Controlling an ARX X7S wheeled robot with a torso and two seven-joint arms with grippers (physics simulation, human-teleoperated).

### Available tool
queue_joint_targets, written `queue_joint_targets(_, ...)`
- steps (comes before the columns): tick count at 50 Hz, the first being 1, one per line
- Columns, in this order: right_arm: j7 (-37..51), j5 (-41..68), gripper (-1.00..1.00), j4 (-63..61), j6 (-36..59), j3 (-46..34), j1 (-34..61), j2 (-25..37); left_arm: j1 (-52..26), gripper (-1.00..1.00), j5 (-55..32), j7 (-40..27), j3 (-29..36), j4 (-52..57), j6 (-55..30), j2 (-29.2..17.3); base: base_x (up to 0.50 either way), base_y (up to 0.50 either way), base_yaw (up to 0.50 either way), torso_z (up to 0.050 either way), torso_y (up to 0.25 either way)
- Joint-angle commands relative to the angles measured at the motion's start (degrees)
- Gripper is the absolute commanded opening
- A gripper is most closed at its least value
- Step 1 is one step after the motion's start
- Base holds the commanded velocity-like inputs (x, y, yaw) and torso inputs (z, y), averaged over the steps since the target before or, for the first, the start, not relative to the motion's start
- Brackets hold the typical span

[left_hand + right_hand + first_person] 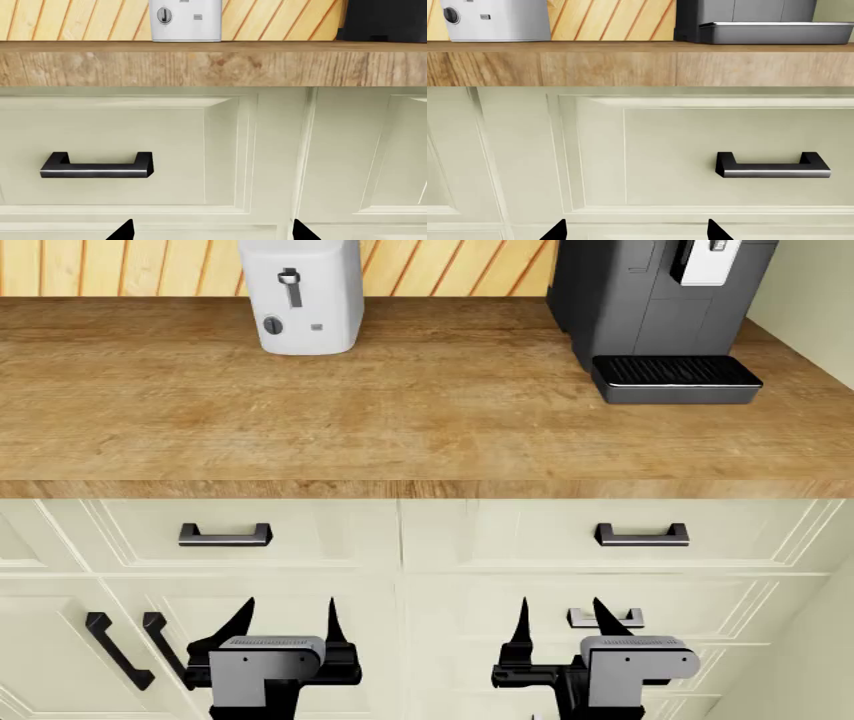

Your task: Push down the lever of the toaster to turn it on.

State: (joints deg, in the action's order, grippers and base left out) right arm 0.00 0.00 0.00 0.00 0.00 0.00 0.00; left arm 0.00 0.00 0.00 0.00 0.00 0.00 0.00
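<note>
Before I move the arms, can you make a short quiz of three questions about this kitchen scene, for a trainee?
1. True or false: the lever sits above the round dial on the front of the toaster.
2. Which machine stands to the right of the toaster on the counter? A. a kettle B. a coffee machine C. a microwave
3. Fill in: the left gripper and the right gripper are both open and hang in front of the ______, below the counter.

Key: 1 true; 2 B; 3 cabinets
</note>
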Motion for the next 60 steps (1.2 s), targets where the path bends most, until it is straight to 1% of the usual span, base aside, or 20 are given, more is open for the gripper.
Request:
queue_joint_targets(1, 1.1, 0.8, 1.0, -0.1, 0.0, -1.1, -0.1, 0.9, 0.0, 1.0, -1.0, -0.9, 1.1, -0.1, 0.1, -0.9, 0.0, 0.0, 0.0, 0.0, 0.0)
queue_joint_targets(5, 2.2, 1.4, 1.0, 0.6, -1.0, -2.2, -0.2, 1.8, 0.4, 1.0, -2.1, -1.2, 2.3, 0.3, 0.2, -1.9, 0.0, 0.0, 0.0, 0.0, 0.0)
queue_joint_targets(10, 3.2, 1.2, 1.0, -1.1, 0.1, -3.6, -0.7, 2.5, 1.0, 1.0, -3.1, -1.5, 2.9, 0.9, 0.7, -2.8, 0.0, 0.0, 0.0, 0.0, 0.0)
queue_joint_targets(13, 3.5, 1.1, 1.0, -1.9, 0.6, -4.3, -0.7, 3.0, 1.1, 1.0, -3.4, -1.5, 3.2, 1.7, 0.5, -3.1, 0.0, 0.0, 0.0, 0.05, 0.0)
queue_joint_targets(22, 3.7, 1.0, 1.0, -6.0, 3.9, -5.4, 1.1, 4.7, -0.6, 1.0, -3.9, -2.3, 3.9, 7.5, -4.3, -4.8, 0.0, 0.0, 0.0, 0.05, 0.0)
queue_joint_targets(28, 3.6, 0.9, 1.0, -7.3, 6.8, -6.0, 4.2, 5.8, -2.8, 1.0, -5.3, -2.2, 3.8, 12.1, -9.4, -6.0, 0.0, 0.0, 0.0, 0.05, 0.0)
queue_joint_targets(32, 3.2, 0.9, 1.0, -8.6, 9.6, -6.2, 7.1, 6.7, -4.8, 1.0, -9.0, -1.3, 2.8, 17.2, -16.4, -7.1, 0.0, 0.0, 0.0, 0.05, 0.0)
queue_joint_targets(36, 2.8, 1.3, 1.0, -9.5, 12.3, -6.0, 10.0, 7.6, -7.5, 1.0, -10.1, -1.2, 2.6, 20.3, -20.5, -8.4, 0.0, 0.0, 0.0, 0.05, 0.0)
queue_joint_targets(43, 1.8, 2.2, 1.0, -11.8, 18.0, -5.5, 15.7, 9.3, -15.0, 1.0, -13.9, -1.0, 1.4, 24.4, -30.3, -9.8, 0.0, 0.0, 0.0, 0.05, 0.0)
queue_joint_targets(51, 0.9, 3.3, 1.0, -12.1, 21.9, -5.4, 20.3, 10.1, -21.8, 1.0, -15.7, -0.9, 0.8, 23.1, -34.9, -10.7, 0.0, 0.0, 0.0, 0.05, 0.0)
queue_joint_targets(60, 0.9, 3.9, 1.0, -12.2, 22.7, -5.5, 21.2, 10.4, -22.8, 1.0, -16.4, -1.1, 0.8, 21.9, -35.2, -10.6, 0.0, 0.0, 0.0, 0.05, 0.0)
